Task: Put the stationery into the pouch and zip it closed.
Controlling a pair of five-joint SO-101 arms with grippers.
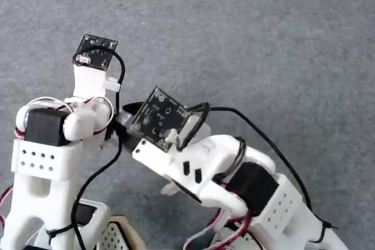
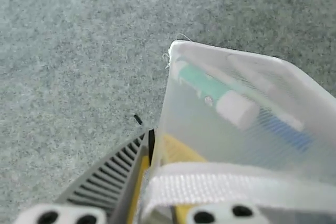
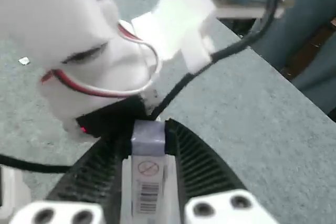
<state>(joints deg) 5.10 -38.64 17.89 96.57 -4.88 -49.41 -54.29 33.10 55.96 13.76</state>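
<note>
The left gripper [image 2: 156,144] is clenching one edge of the translucent pouch [image 2: 236,145], which is holding a green-and-white marker [image 2: 215,95] over the grey table [image 1: 263,45]. The right gripper [image 3: 149,128] is grasping a white barcoded stick [image 3: 147,182], possibly glue, lying lengthwise between its ribbed jaws.

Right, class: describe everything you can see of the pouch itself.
The pouch is translucent white mesh, soft-looking, with a white woven band across it near the left tool. It sits between that tool's jaws, a ribbed grey finger against one side, above the grey table. Through its wall show a green-and-white marker, a blue item and a yellow shape. Its zip cannot be made out.
</note>
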